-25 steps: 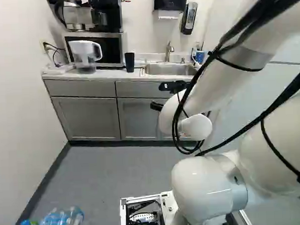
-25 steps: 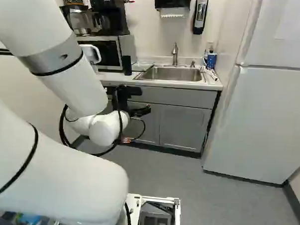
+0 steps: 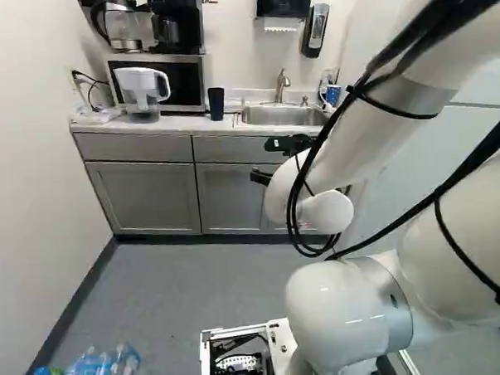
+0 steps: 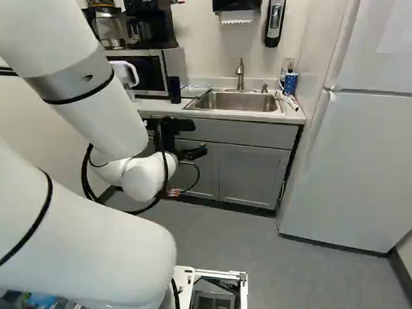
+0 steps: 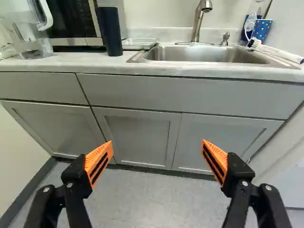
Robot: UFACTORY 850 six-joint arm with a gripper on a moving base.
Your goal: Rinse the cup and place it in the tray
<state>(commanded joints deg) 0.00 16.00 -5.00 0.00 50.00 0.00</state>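
On your countertop (image 5: 61, 64), left of the sink (image 5: 204, 53) in the left base view, you have a white tray (image 5: 139, 44), dark tumbler (image 5: 110, 31), microwave (image 5: 71, 19) and filter pitcher (image 3: 140, 86); right of the sink, a dotted blue cup (image 5: 261, 29) and brush (image 5: 275, 51).

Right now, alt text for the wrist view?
Open, empty gripper with orange pads faces gray cabinets under a counter. A tall dark cup stands by a shallow tray, between a pitcher and a metal sink with faucet; a blue spotted cup and a brush sit at the sink's opposite end.
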